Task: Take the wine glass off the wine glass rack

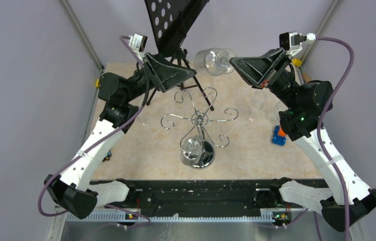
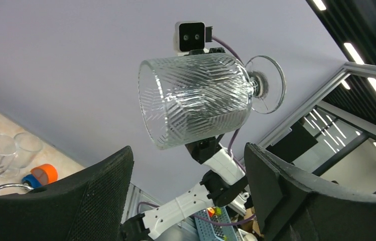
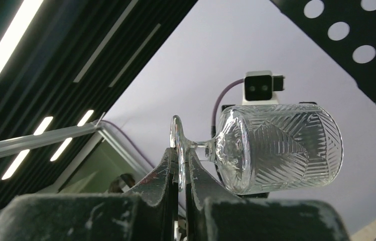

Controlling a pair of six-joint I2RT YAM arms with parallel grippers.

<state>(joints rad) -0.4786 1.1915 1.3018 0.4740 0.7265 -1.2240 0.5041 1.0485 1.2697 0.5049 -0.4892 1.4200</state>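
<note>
Chrome wire of the wine glass rack [image 1: 201,119] stands in the middle of the desk [image 1: 256,150] in the overhead view. The wine glass [image 1: 215,61] is off it, hanging on its side in the air beyond the rack, near the black music stand [image 1: 175,20]. The right claw [image 1: 235,62] has it from the right. The left claw [image 1: 192,74] sits just beside the bowl on the other side, apart from it. Something glassy shows low by the rack's round base; I cannot tell whether it is another glass or a reflection.

From the left wrist, the left claw [image 2: 186,150] is spread wide with nothing between its fingers [image 2: 100,186]. The ribbed wine glass [image 2: 196,100] floats above and beyond them, untouched.

From the right wrist, the right claw [image 3: 180,160] is pinched tight on the glass's thin round foot. The stem and bowl of the wine glass [image 3: 276,148] stick out sideways under the music stand [image 3: 356,40].

The removal itself looks done. What probably remains is handing the glass over or setting it safely on the desk.
</note>
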